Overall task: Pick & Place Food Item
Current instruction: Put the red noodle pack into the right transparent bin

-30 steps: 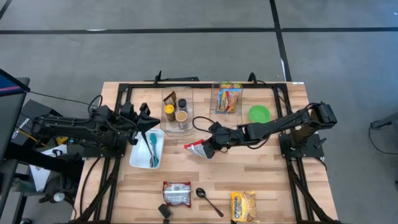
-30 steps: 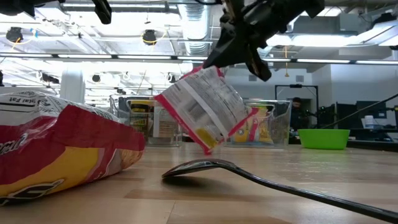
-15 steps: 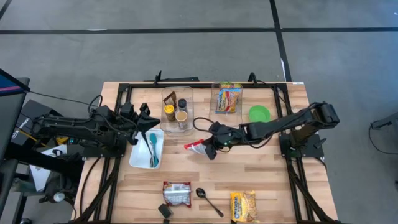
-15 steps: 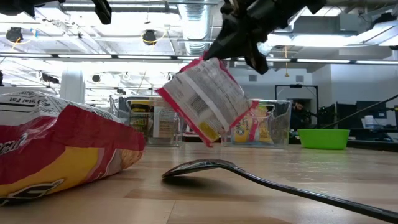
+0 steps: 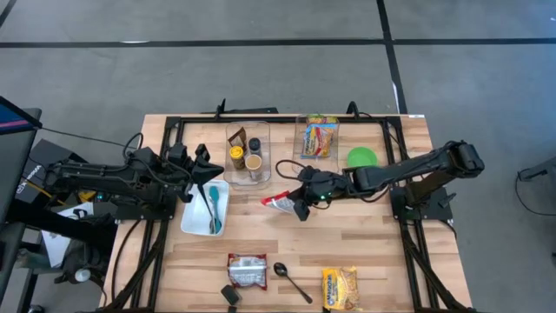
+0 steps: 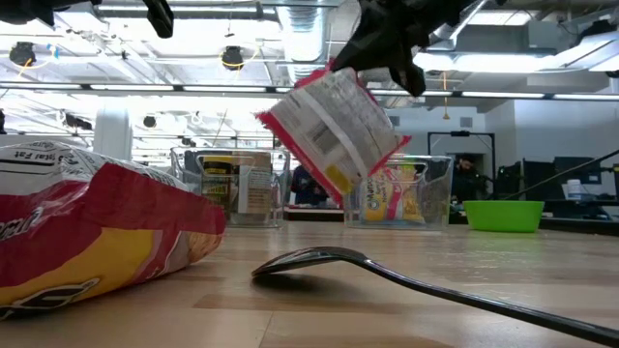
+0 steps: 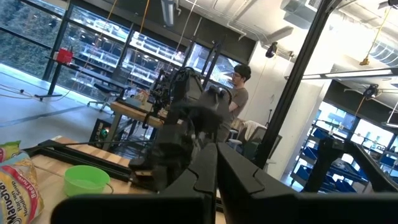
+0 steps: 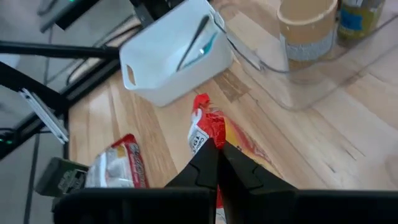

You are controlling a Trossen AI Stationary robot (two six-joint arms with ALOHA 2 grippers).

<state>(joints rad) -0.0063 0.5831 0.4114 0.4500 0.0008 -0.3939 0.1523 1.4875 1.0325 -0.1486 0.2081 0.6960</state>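
The right tool (image 5: 300, 202) is clamped on a red snack packet (image 5: 280, 203), holding it clear above the tabletop (image 5: 373, 252); the packet hangs tilted from the closed fingers (image 8: 208, 165). Its back panel carries printed text too small to read.

Beyond the tool stand two clear bins: one (image 5: 248, 153) holds jars and a paper cup (image 5: 253, 163), the other (image 5: 319, 139) holds a yellow noodle pack whose lettering cannot be read in full. A green bowl (image 5: 362, 158) sits beside the right arm. A white tray (image 5: 205, 209) with a teal utensil lies to the tool's far side, near the left tool (image 5: 207, 165), which is closed on nothing and waits at the tabletop's edge.

In front of the tool lie a black spoon (image 5: 291, 279), a red-and-white packet (image 5: 247, 269), and a yellow packet (image 5: 340, 289). Nothing lies directly under the lifted packet.
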